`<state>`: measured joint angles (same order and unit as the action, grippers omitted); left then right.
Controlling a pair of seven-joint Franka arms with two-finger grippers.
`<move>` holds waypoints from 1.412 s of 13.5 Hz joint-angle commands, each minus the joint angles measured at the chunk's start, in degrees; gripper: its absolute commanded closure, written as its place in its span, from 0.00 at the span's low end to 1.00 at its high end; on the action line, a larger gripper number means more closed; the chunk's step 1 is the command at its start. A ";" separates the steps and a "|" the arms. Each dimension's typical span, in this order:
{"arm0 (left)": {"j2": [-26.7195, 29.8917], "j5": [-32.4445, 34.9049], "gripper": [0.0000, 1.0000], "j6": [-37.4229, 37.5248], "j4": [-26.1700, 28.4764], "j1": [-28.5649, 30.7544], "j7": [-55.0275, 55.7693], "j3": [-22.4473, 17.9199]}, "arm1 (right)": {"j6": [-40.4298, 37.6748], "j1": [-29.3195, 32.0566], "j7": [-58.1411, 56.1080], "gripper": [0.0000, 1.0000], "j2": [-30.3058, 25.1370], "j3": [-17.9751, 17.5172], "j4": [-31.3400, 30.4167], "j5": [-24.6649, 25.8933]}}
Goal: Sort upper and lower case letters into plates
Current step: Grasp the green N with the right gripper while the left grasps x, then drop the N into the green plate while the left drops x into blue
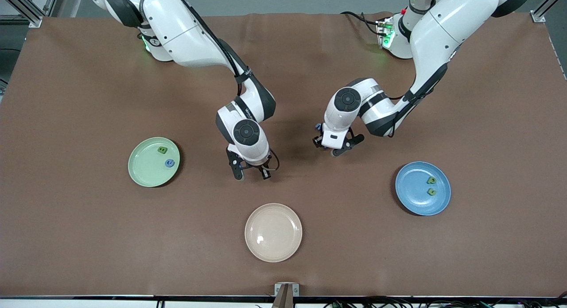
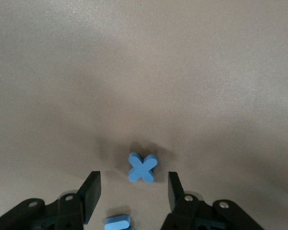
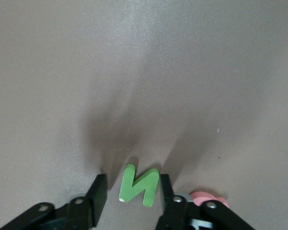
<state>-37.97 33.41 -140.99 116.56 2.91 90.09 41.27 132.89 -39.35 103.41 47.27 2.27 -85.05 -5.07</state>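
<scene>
Cream-beige plate (image 1: 273, 232): nearest the front camera, bare. Light green plate (image 1: 153, 161), toward the right arm's end: holds green B (image 1: 162, 150) and blue C (image 1: 169, 163). Blue plate (image 1: 422, 188), toward the left arm's end: holds two small green letters (image 1: 431, 186). Right gripper (image 3: 132, 191): low at the table, fingers apart with green N (image 3: 139, 185) flat between them, a pink-red piece (image 3: 207, 198) just beside. Left gripper (image 2: 133, 191): low, fingers apart around blue x (image 2: 142, 167); another blue letter (image 2: 117, 223) near its palm.
</scene>
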 commanded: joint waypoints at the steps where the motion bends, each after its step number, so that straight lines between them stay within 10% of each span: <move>1: -0.17 1.75 0.45 -0.78 0.16 0.25 0.52 -0.05 | -0.44 -0.37 0.04 0.73 0.63 0.37 0.77 1.38; 4: -0.61 1.75 0.48 -0.78 -0.28 0.16 0.52 -0.05 | -0.87 0.15 -0.92 0.99 0.37 0.37 0.77 1.56; 10: -1.31 2.10 0.49 -0.78 -0.54 0.08 0.52 -0.14 | -13.69 6.29 -19.70 1.00 -7.96 0.54 -1.15 1.29; 19: -2.19 2.10 0.77 -0.69 -1.33 0.08 0.43 -0.22 | -6.00 24.39 -59.17 1.00 -29.16 0.72 -30.50 1.29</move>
<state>-39.25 34.06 -141.22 116.20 2.94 90.09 40.97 122.19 -18.10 49.87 22.72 4.16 -107.06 -4.24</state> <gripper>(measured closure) 0.709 0.670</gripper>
